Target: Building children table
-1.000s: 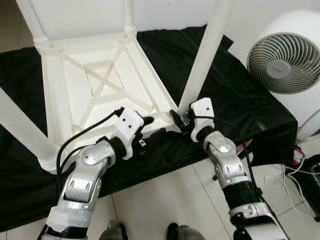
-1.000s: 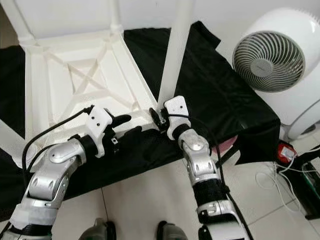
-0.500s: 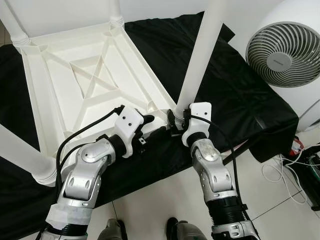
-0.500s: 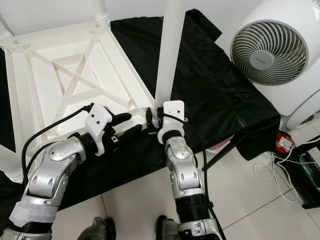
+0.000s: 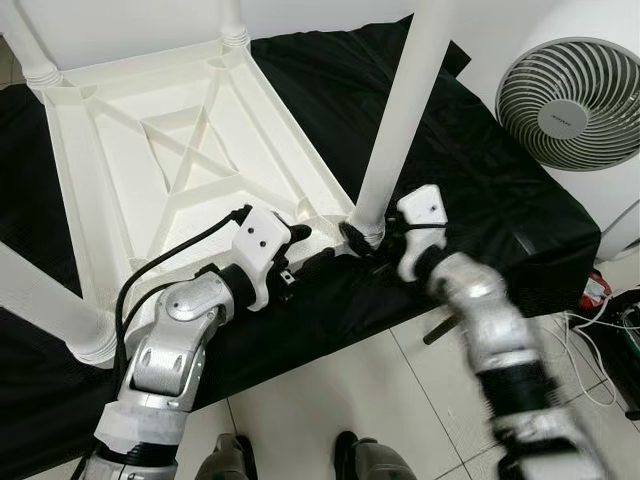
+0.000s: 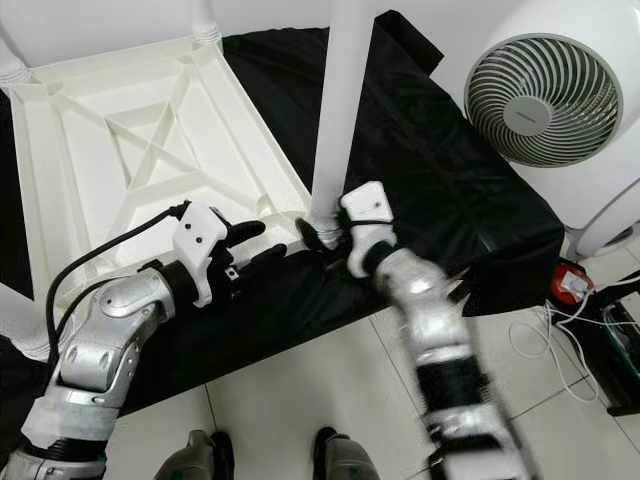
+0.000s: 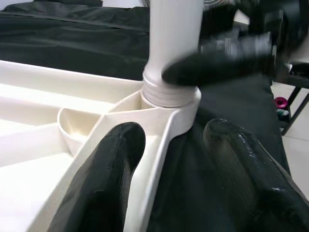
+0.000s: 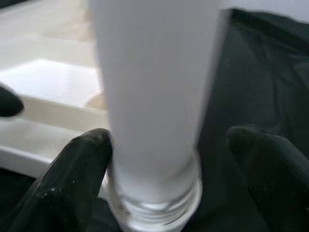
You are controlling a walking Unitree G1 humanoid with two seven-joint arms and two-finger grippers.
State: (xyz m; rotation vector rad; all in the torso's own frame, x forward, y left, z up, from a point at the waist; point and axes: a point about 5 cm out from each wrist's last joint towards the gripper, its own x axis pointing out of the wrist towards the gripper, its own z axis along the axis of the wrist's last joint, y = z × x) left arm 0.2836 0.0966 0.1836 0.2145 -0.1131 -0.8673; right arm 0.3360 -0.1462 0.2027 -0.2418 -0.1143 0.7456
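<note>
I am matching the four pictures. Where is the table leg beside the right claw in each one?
Left eye view: table leg, centre right, upright.
Right eye view: it stands centre.
Left wrist view: its base, upper middle.
Right wrist view: close, middle.
Shared landmark: the ribbed collar at its base.

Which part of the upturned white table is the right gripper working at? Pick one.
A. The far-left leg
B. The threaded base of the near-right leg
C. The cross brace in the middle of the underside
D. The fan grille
B: the right gripper has its black fingers on either side of the near-right leg, just above the threaded base where it joins the corner of the table.
</note>
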